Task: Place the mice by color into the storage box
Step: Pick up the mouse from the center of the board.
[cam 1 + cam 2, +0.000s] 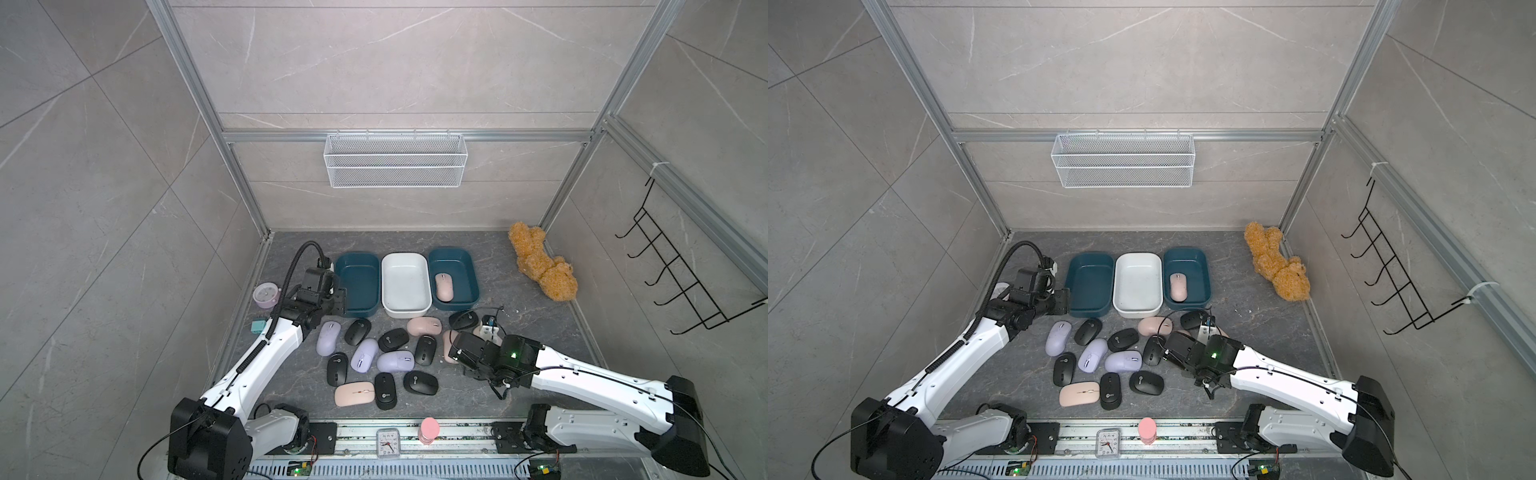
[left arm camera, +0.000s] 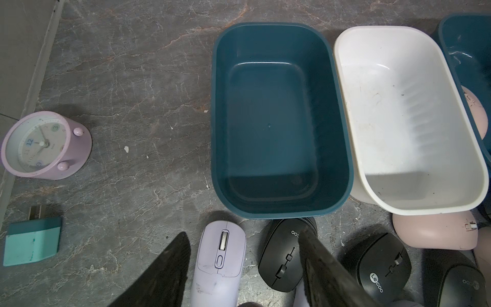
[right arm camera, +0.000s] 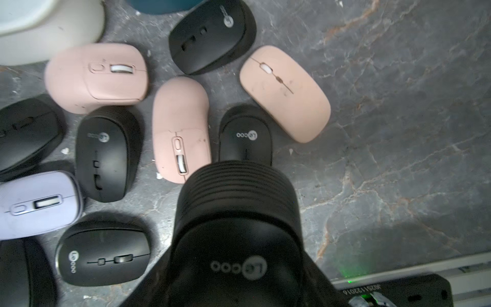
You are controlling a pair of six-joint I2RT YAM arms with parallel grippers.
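The task is judged to be at an early stage; on the tabletop (image 1: 552, 320) well over a dozen mice lie loose, and only one is seen stored.

Three storage boxes are set side by side along the far part of the tabletop. The left teal box (image 1: 357, 286) is seen to be bare inside; the white box (image 1: 405, 286) in the middle holds nothing but a few specks; the right teal box (image 1: 462, 270) is occupied by a single pink mouse (image 1: 444, 286), laid lengthwise on the side nearest the white box. Pink therefore appears to be assigned to that box; boxes for black and lilac are judged not yet started.

The left end effector (image 2: 243, 236) is held just beside the near corner of the left teal box, its jaws apart and nothing gripped; a lilac mouse (image 2: 219, 263) is seen on the tabletop below the gap. The right end effector (image 1: 456, 352) is closed on a black mouse (image 3: 233, 212), held above the right end of the pile; which box it is meant for cannot be told.

The loose mice are clustered just in front of the boxes, between the two arms; black ones are the most numerous, three lilac ones are counted in both top views, and a few pink ones are seen, mostly toward the right. A round alarm clock (image 2: 45, 144) stands well apart, to the left of the boxes; it is not counted in the sorting.
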